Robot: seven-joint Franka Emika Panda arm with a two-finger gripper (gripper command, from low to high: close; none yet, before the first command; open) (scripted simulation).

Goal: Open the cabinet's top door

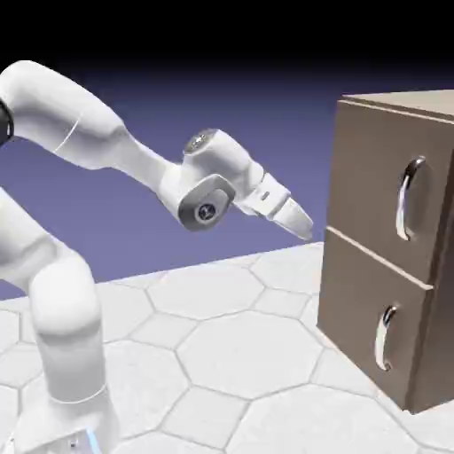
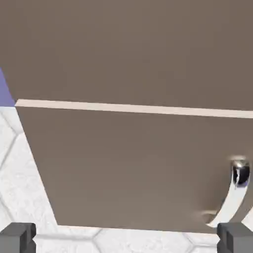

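Gripper out in the open air for me, tilted a little downward toward the cabinet, and well short of it. From my hand view the two grey fingertips sit at opposite corners of the bottom edge, so I'm reading the jaws as spread wide with nothing between them.

I've got the cabinet on the right of the exterior view, standing on the white hexagon-patterned floor. The top door looks flush with the front, shut, and its curved silver handle runs vertically near the right edge of the panel. Below it, the lower panel is shut too, with its own silver handle lined up underneath the upper one.

On the hand view, brown wood fills most of my picture. A pale seam crosses it between the two panels, and one silver handle curves in at the lower right, just above my right-hand fingertip. A sliver of blue-violet backdrop shows at the left edge.
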